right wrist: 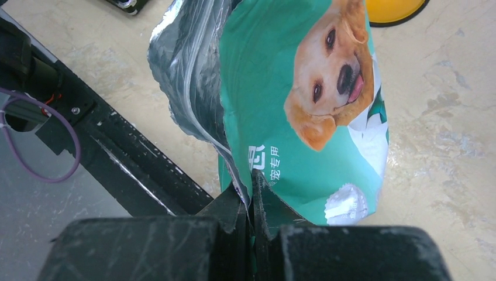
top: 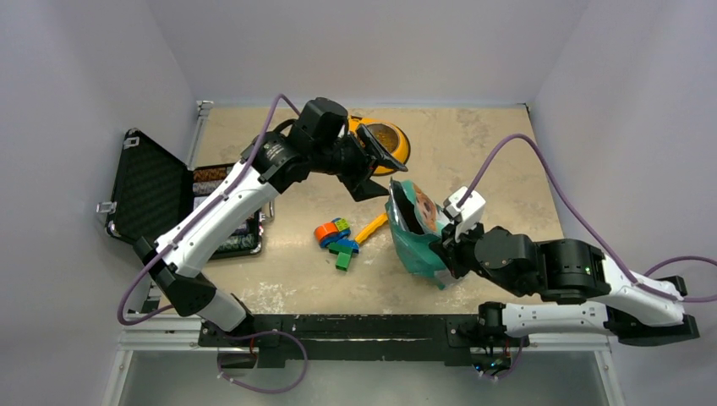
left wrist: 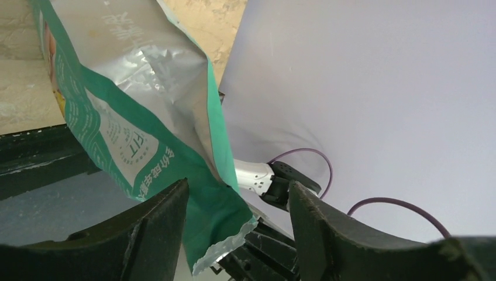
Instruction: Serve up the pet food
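Apparently some kibble is already held in the orange bowl at upper centre, so serving is judged largely done. The bag is pinched at mid-frame by the right jaws. The left jaws are spread between bowl and bag, with nothing gripped.

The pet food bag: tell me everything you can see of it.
The bag is crinkled teal-green and white film printed with a golden dog, silvery foil behind, right of the toy blocks. The right gripper is shut on its edge; a corner lies between the fingers of the open left gripper, contact unclear.
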You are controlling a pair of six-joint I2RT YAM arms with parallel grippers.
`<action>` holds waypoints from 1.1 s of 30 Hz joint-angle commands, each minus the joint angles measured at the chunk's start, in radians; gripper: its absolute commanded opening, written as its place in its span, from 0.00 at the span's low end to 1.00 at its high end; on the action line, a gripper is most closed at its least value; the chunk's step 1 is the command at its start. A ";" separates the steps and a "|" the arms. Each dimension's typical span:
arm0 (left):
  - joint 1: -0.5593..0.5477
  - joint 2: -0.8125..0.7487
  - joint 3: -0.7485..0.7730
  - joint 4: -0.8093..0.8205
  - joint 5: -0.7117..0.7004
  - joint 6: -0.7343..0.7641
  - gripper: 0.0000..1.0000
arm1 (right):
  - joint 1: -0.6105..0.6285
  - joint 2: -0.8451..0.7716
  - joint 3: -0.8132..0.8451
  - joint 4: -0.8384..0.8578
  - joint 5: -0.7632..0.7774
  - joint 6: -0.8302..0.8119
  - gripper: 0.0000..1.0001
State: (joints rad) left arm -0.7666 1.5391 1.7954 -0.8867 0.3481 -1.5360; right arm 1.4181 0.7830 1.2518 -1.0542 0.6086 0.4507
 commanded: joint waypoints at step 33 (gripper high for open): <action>-0.066 0.047 0.175 -0.219 0.078 -0.080 0.67 | -0.002 0.028 0.120 -0.066 0.059 -0.092 0.00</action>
State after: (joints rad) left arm -0.7979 1.5887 1.9282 -1.0389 0.3458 -1.5623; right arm 1.4181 0.7971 1.3262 -1.1877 0.6193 0.3878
